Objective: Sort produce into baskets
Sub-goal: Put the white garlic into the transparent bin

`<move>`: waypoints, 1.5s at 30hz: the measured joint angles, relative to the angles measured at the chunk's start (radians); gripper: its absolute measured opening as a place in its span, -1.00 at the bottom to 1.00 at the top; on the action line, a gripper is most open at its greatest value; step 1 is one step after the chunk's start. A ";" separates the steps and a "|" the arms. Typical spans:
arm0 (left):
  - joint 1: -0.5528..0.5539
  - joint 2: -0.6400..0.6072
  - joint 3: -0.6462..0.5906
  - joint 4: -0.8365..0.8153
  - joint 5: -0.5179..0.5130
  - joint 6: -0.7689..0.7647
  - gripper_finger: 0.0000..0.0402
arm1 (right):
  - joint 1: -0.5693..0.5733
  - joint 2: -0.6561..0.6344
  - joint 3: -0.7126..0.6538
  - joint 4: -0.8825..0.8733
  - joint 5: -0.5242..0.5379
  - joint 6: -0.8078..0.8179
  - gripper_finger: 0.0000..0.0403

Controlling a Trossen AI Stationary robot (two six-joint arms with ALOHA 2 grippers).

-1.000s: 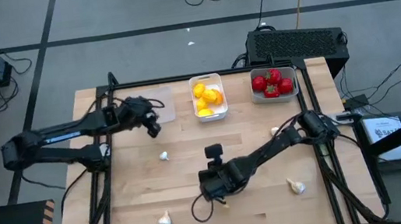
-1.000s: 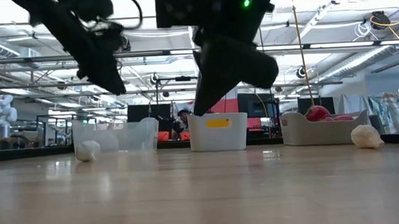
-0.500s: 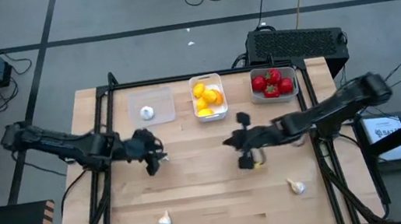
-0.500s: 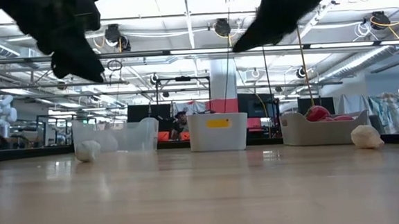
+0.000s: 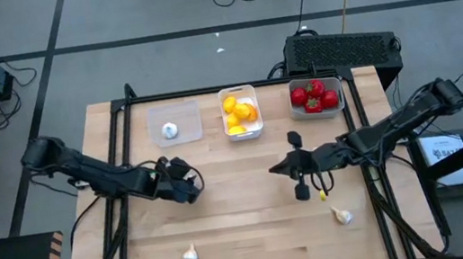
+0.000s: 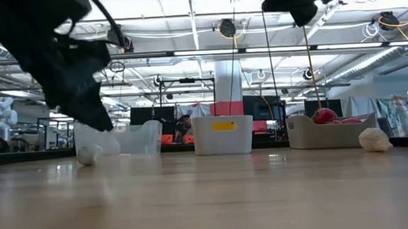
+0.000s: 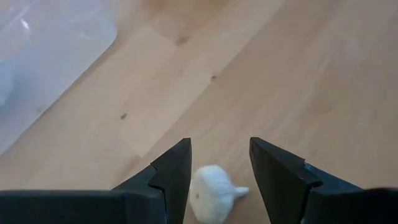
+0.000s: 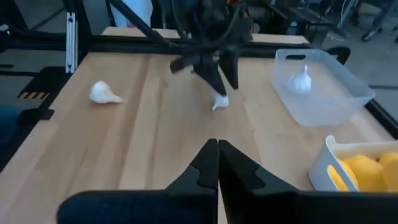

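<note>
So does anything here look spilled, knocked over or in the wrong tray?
Nothing stands out. The lemons, tomatoes and one garlic bulb each sit in their own tray. The other garlic bulbs lie loose on the table, simply unsorted; the open left gripper straddles one.

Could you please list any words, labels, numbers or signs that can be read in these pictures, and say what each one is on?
No text can be read.
Yellow label on the white tray: too blurred to read.
White sheet with dark marks beside the table: too small to read.
The clear tray, the produce and both arms show no lettering.
</note>
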 joint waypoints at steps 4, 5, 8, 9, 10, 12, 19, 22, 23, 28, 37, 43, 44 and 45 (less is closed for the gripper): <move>0.000 0.057 0.000 -0.001 -0.002 -0.001 -0.15 | -0.003 0.001 0.000 0.021 0.000 -0.018 -1.00; 0.000 0.065 0.000 -0.007 -0.001 -0.002 -0.15 | -0.003 0.001 0.000 0.019 0.000 -0.018 -1.00; 0.003 0.078 0.000 -0.004 0.052 0.027 -0.15 | -0.003 0.001 0.000 0.017 0.000 -0.019 -1.00; 0.006 0.078 0.000 -0.005 0.073 0.029 -0.15 | -0.003 0.001 0.000 0.017 0.000 -0.019 -1.00; 0.007 0.077 0.000 -0.002 0.084 0.031 -0.15 | -0.003 0.001 0.000 0.016 0.000 -0.019 -1.00; 0.010 0.077 0.000 0.009 0.089 0.031 -0.15 | -0.003 0.001 0.000 0.015 0.000 -0.019 -1.00; 0.014 0.077 0.000 0.010 0.042 0.040 -0.15 | -0.003 0.001 0.000 0.015 0.000 -0.017 -1.00; 0.014 0.077 0.000 0.006 0.035 0.085 -0.15 | -0.003 0.001 0.000 0.014 0.000 -0.017 -1.00; 0.014 0.077 0.000 0.002 0.035 0.095 -0.15 | -0.003 0.001 0.000 0.014 0.000 -0.016 -1.00; 0.014 0.077 0.000 -0.022 0.045 0.104 -0.15 | -0.003 0.001 0.000 0.007 0.000 -0.016 -1.00; 0.014 0.080 0.000 -0.037 0.147 0.095 -0.15 | -0.003 0.001 0.000 0.007 0.000 -0.015 -1.00; 0.014 0.126 0.001 -0.075 0.158 0.053 -0.15 | -0.003 0.001 0.000 0.007 0.000 -0.015 -1.00; 0.014 0.136 0.002 -0.072 0.159 0.053 -0.15 | -0.003 0.001 0.000 0.007 0.000 -0.015 -1.00; 0.014 0.146 0.003 -0.069 0.159 0.051 -0.15 | -0.003 0.001 0.000 0.007 0.000 -0.015 -1.00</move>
